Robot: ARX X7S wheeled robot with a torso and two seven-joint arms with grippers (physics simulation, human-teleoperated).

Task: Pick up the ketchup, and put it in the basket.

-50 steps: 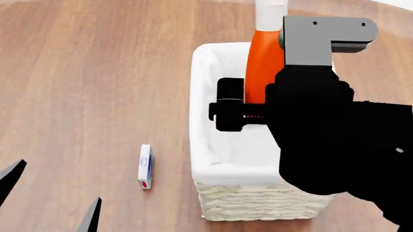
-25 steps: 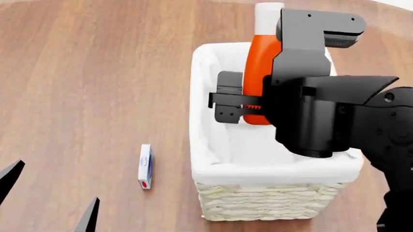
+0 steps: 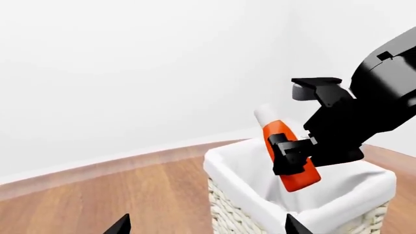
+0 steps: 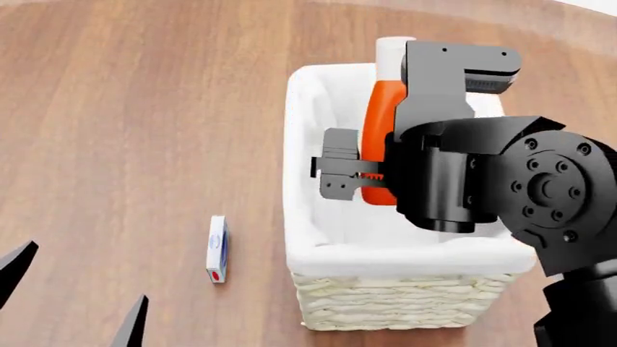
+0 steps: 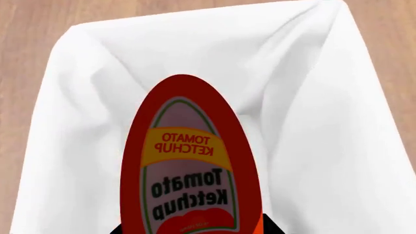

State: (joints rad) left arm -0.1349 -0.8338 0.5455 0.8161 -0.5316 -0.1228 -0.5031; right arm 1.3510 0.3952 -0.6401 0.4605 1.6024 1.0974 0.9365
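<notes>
Between the right gripper's (image 4: 359,176) closed jaws, the ketchup (image 4: 383,130) hangs tilted over the basket (image 4: 405,296), its base inside the white liner. Placing is the step in hand; next it likely needs lowering, then release. Left gripper (image 4: 72,300) idles, jaws spread, near a small box (image 4: 218,249) on the desk (image 4: 135,108).

Wooden tabletop (image 4: 144,108) bears the basket (image 4: 395,300) and a small box (image 4: 218,249)

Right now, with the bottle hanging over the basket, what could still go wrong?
The ketchup bottle hangs tilted in the right gripper, still above the basket; let go now, it may tumble and land on its side. Its lower end sits close to the white liner, so lowering further could snag the cloth.
</notes>
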